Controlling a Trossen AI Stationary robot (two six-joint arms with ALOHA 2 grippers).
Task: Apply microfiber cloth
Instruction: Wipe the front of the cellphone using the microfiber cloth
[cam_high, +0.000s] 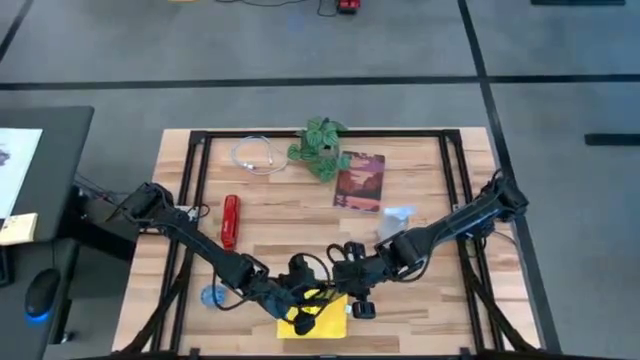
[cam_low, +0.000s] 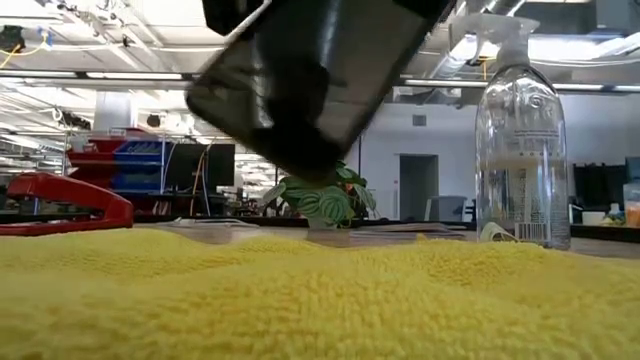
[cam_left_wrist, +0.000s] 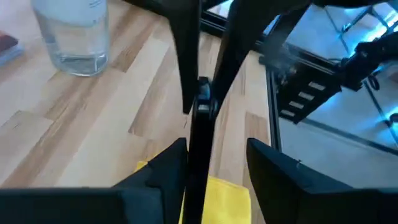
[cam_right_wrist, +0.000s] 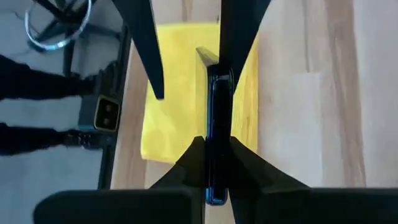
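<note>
Right gripper (cam_right_wrist: 214, 148): clenched on the black smartphone (cam_right_wrist: 219, 106), held edge-on between its fingers. Left gripper (cam_left_wrist: 214, 152): released, fingers spread to either side of the same phone; whether one finger touches it cannot be told. In the high view both grippers meet at lower centre of the frame.

Directly beneath them lies the microfiber cloth (cam_high: 322, 322), bright yellow, flat on the wooden table (cam_high: 440, 300) at the bottom centre of the high view, close to the near edge. In the low view its pile fills the lower half of the frame, with the phone hanging tilted above it and apart from it.

Handling, as judged: the cloth is light, soft and limp. It will fold and drag rather than slide as one piece. A pinch at a free corner or edge should suit best, since the middle sits under the phone. The pile looks grippy, not slippery, and nothing about it is fragile.

Count:
- cloth: one
- smartphone: one
- red stapler (cam_high: 230, 221): one, left of centre
- spray bottle (cam_low: 520, 150): one
- dark red book (cam_high: 359, 181): one
- potted plant (cam_high: 320, 148): one, upper centre
</note>
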